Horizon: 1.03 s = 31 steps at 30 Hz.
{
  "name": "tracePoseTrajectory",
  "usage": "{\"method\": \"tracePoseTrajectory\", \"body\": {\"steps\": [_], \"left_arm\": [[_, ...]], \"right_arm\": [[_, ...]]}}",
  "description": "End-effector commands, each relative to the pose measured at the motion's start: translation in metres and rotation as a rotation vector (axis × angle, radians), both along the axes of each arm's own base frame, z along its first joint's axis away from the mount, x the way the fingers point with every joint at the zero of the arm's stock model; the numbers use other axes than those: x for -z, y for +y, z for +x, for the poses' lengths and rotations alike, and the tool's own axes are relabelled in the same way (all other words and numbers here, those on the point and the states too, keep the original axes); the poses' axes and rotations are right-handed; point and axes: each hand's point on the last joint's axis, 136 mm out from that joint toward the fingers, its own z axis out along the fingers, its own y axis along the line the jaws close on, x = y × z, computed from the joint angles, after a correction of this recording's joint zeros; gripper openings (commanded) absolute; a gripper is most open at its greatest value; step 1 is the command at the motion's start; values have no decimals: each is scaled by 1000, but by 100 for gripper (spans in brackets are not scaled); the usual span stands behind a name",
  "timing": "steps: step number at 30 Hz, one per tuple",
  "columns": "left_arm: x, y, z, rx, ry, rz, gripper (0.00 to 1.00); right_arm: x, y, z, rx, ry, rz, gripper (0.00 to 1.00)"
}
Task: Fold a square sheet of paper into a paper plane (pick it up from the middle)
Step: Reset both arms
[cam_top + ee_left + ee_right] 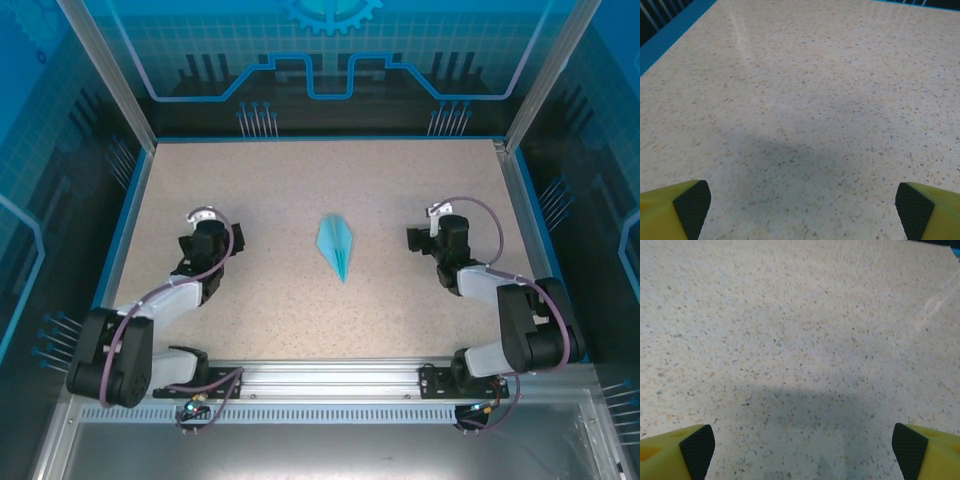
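One paper plane point(337, 248), already a pointed dart, lies on the table point(270, 180) between my left gripper point(802, 207) and right gripper point(802, 447), both spread wide and empty; folding looks finished

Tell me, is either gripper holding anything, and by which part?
Nothing is held. The left gripper and right gripper are open; the paper plane lies free between them.

Right pincer point(802, 454) spread wide over speckled table point(790, 315).
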Motion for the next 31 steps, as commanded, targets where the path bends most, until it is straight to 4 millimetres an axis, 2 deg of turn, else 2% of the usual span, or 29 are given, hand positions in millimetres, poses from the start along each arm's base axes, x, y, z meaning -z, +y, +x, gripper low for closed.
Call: {"method": "tracePoseTrajectory", "body": {"steps": [1, 4, 6, 7, 9, 10, 11, 13, 28, 31], "left_arm": [[-21, -13, 22, 124, -133, 42, 98], [-15, -14, 22, 163, -150, 32, 98], [-16, -16, 24, 200, -177, 24, 98], [-12, -15, 24, 206, -191, 19, 98], [-1, -15, 27, 223, -202, 9, 98], [7, -19, 31, 247, -199, 8, 98], [8, -18, 38, 246, -197, 27, 98], [14, -8, 38, 214, -139, -45, 99], [12, -10, 40, 225, -144, -33, 99], [12, -10, 40, 224, -144, -33, 99]], "right_arm": [[-28, 15, 3, -110, -180, 23, 95], [-15, 25, 1, -170, -209, 17, 97], [-11, 9, 10, -81, -157, 39, 97], [-11, 3, 15, -47, -150, 47, 99], [-10, 0, 15, -41, -145, 57, 99], [-10, 1, 15, -42, -141, 59, 99], [-10, 0, 15, -40, -144, 59, 99], [-10, 0, 15, -38, -142, 60, 99], [-10, 0, 16, -45, -137, 66, 99], [-9, 11, 14, -113, -130, 70, 99]]}}
